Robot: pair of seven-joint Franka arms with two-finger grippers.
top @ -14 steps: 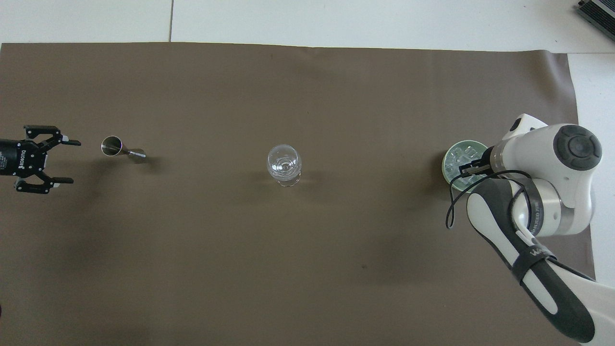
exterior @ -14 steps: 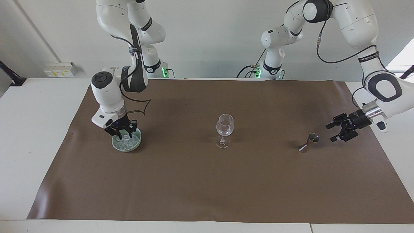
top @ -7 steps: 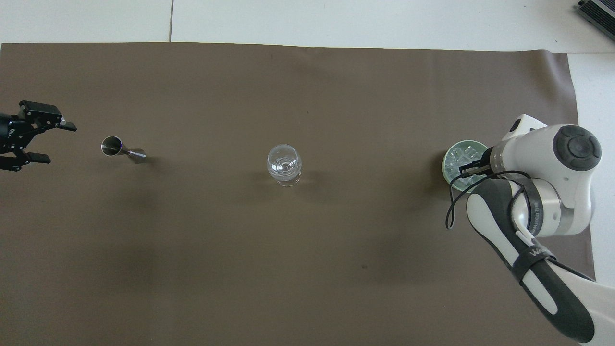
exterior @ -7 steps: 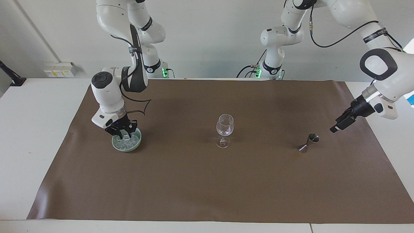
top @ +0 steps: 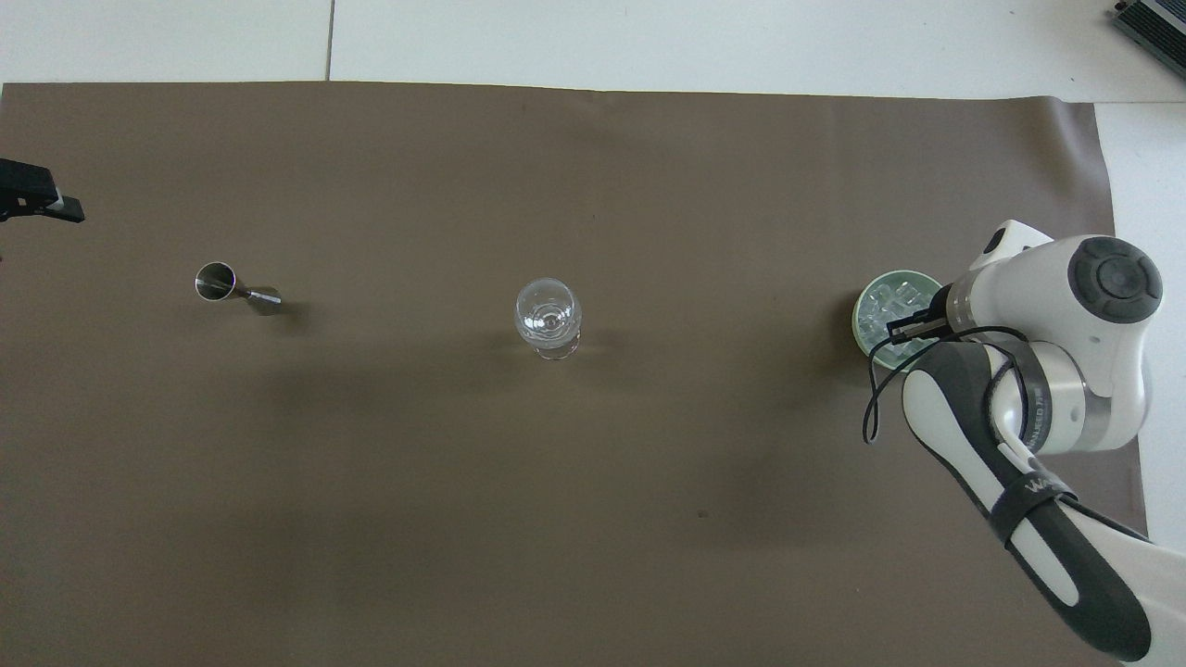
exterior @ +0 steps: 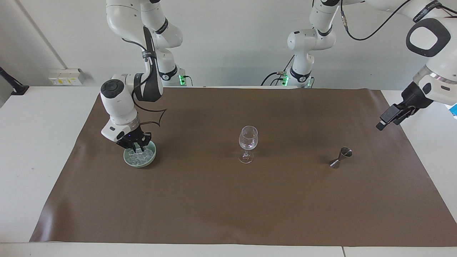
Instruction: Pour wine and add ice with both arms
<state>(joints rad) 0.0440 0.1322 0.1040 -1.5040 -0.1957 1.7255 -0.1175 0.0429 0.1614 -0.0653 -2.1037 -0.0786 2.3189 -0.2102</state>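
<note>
On the brown mat (exterior: 228,207), toward my right arm's end of the table, sits the pale green bowl (exterior: 153,159) with the ice (exterior: 140,156) heaped inside it. My right gripper (exterior: 135,146) is down in that bowl, pointing straight down, its fingertips partly closed among the cubes; most likely a cube is caught between them. From the overhead view my right arm's gripper covers only part of the bowl (top: 862,315), and most of the ice (top: 882,304) shows beside it.

At the middle of the mat stands the wine glass (exterior: 247,142), upright and well apart from the bowl; from above I look straight down into it (top: 548,315). Toward my left arm's end of the table stands the steel jigger (exterior: 341,157), on its own (top: 232,289), well apart from the glass.

My left gripper (exterior: 387,120) hangs raised over the edge of the mat at my left arm's end, away from the jigger and touching nothing. It is released, fingers spread, holding nothing. Only one black fingertip of it (top: 42,195) reaches into the overhead view at the edge
</note>
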